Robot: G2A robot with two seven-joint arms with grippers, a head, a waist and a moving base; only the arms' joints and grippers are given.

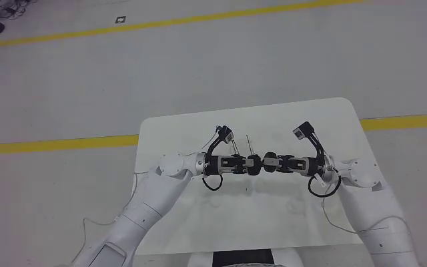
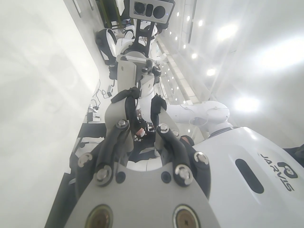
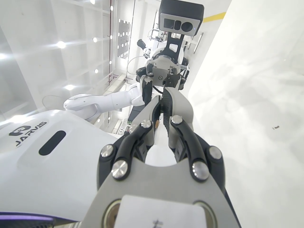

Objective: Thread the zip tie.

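Over the middle of the table the left gripper, from 9 o'clock, meets the right gripper, from 3 o'clock, tip to tip. The left one's fingers stand a narrow gap apart; the right one's are pressed together, on what I cannot tell. No zip tie shows at the left gripper's tips.

Two thin dark strands show, nearly parallel, pointing toward the far side above the middle of the white table.
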